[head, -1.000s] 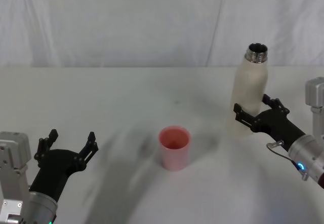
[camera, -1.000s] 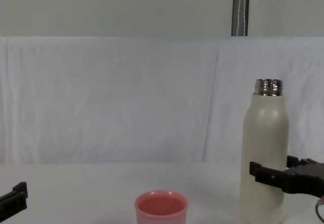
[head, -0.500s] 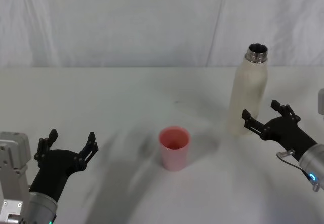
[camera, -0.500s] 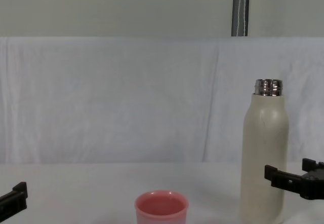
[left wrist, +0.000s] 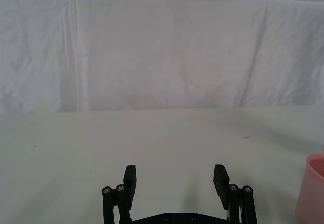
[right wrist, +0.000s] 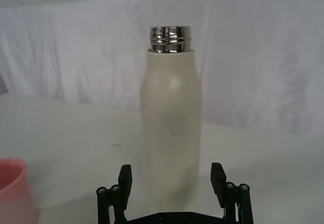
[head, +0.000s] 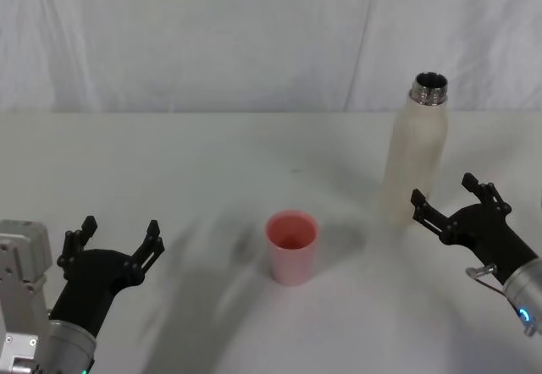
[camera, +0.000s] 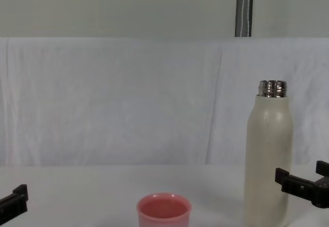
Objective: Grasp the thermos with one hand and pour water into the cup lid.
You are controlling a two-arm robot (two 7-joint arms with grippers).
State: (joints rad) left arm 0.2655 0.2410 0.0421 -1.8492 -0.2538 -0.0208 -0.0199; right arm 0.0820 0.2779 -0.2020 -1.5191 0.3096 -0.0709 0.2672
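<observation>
Beside upright thermos (head: 415,159), right end effector (head: 452,200) (spread, empty), cup lid (head: 292,246) apart, left end effector (head: 118,240) spread.

Bright, even light; soft shadows smear the table (head: 212,162); focus sharp.

I find no legible text, label, brand or number on any item within my camera views.

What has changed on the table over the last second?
The right gripper has pulled back from the thermos toward the robot, its fingers open and now clear of the bottle. The thermos stayed upright, and the cup lid and the left gripper stayed where they were.
</observation>
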